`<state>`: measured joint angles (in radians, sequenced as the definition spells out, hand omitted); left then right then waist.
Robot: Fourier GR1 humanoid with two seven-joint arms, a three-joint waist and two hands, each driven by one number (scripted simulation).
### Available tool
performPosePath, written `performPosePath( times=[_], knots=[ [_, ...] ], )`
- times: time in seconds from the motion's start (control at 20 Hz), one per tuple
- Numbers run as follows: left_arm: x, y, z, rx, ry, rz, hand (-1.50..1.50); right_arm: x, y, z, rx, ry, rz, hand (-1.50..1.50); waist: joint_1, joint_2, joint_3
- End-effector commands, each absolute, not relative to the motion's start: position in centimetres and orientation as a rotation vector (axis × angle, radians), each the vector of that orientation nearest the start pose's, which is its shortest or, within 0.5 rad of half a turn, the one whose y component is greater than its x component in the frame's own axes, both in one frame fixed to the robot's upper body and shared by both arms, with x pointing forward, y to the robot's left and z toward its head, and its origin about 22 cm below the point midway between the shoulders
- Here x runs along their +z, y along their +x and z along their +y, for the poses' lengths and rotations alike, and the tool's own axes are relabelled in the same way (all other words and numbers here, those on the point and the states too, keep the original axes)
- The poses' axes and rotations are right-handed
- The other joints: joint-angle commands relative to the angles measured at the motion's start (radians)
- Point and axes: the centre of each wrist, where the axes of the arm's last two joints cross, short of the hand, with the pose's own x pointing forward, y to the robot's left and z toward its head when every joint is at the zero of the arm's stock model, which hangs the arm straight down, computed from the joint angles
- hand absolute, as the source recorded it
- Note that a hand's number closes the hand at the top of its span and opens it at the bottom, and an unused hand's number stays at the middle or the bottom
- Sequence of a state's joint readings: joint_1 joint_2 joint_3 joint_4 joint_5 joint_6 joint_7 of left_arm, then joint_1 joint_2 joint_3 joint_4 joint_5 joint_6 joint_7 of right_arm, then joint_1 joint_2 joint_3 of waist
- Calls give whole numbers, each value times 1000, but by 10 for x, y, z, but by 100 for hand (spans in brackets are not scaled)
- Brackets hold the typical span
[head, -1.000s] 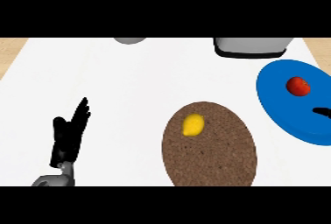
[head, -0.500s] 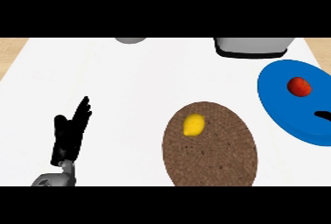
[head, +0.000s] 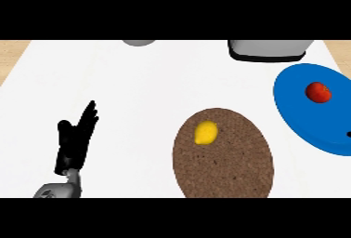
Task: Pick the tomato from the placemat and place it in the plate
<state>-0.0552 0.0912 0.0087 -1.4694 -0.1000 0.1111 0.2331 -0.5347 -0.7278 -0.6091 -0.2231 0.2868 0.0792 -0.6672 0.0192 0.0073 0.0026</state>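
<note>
Head view: the left hand (head: 75,139) is seen low on the left of the white counter (head: 158,88), resting open with its fingers straight, close together and pointing up the picture; nothing is held in it. At the right edge a small dark sliver (head: 348,135) is seen over the plate's rim. It is possibly part of the right hand, but too little shows for this to be settled, and its state cannot be told.

The red tomato (head: 319,92) is found not on the placemat but lying on the blue plate (head: 302,121), in its far part, at the right of the scene. The brown oval placemat (head: 223,162) lies just beside the plate on its left, and a yellow fruit (head: 205,132) rests on the mat's far left part, its long axis running roughly away from the robot. A grey container (head: 269,49) and a grey rounded object (head: 139,42) are cut off at the far edge.

The task is judged to be met already for the red fruit. Should any further handling of the tomato be needed, it lies well apart from the left hand, to that hand's right and farther up the counter, so the right arm is judged much the nearer. The tomato looks nearly round, so little would turn on the angle of approach.
</note>
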Motion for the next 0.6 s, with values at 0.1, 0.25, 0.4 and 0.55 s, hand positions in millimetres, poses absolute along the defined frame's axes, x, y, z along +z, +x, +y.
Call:
performPosePath(
  times=[0.1,0.25,0.4,0.55],
  knots=[
    [-5,260,236,-38,227,-1302,0,5,241,-540,13,-745,-1470,-150,0,1,1],
    [-9,249,246,-28,227,-1317,0,21,249,-544,-24,-776,-1502,-150,1,0,0],
    [-7,255,251,-41,241,-1320,0,10,233,-548,-68,-788,-1503,-150,12,7,3],
    [-14,250,242,-38,224,-1300,0,20,231,-555,-86,-828,-1492,-150,3,1,1]
  ],
)
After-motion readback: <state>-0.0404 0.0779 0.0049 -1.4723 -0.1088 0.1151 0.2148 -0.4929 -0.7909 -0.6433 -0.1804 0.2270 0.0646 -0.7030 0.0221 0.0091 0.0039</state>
